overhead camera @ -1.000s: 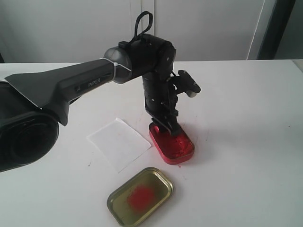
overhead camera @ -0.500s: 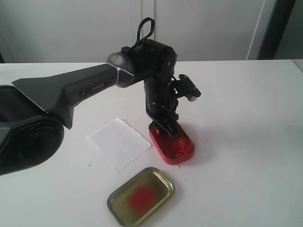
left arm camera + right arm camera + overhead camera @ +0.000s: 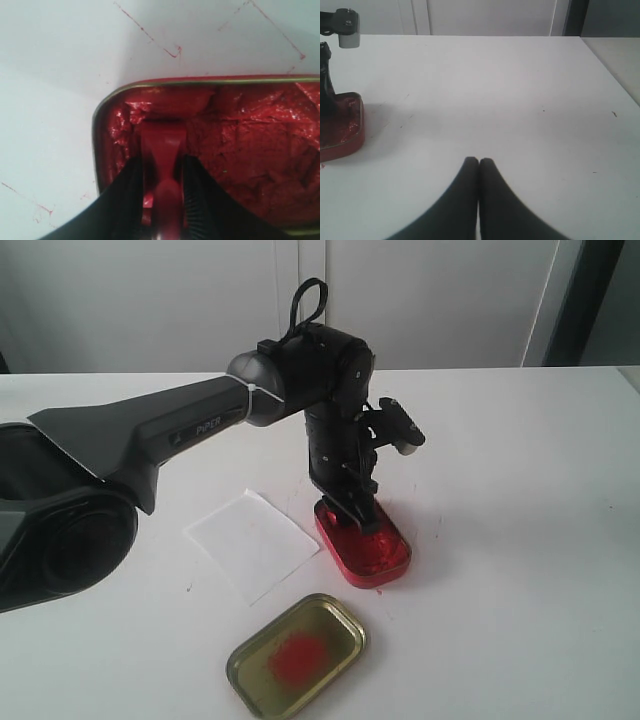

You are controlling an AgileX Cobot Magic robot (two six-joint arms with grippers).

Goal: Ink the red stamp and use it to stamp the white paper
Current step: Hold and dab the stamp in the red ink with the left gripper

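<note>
My left gripper (image 3: 352,512) points straight down into the red ink tin (image 3: 385,558) and is shut on the red stamp (image 3: 162,150). The stamp's handle sits between the two black fingers (image 3: 127,195), and its block base presses into the red paste at the tin's far-left end (image 3: 170,102). In the exterior view the stamp is hidden behind the fingers. The white paper (image 3: 252,542) lies flat just left of the tin. My right gripper (image 3: 479,162) hovers over bare table, shut and holding nothing.
The gold tin lid (image 3: 297,653) with a red smear lies in front of the paper and tin. The red tin (image 3: 340,127) shows at the edge of the right wrist view. Faint red marks dot the white tabletop (image 3: 172,50) beside the tin.
The left arm has shifted slightly and settled, with the stamp still down in the ink tin. Between half a second ago and now almost nothing moved.
</note>
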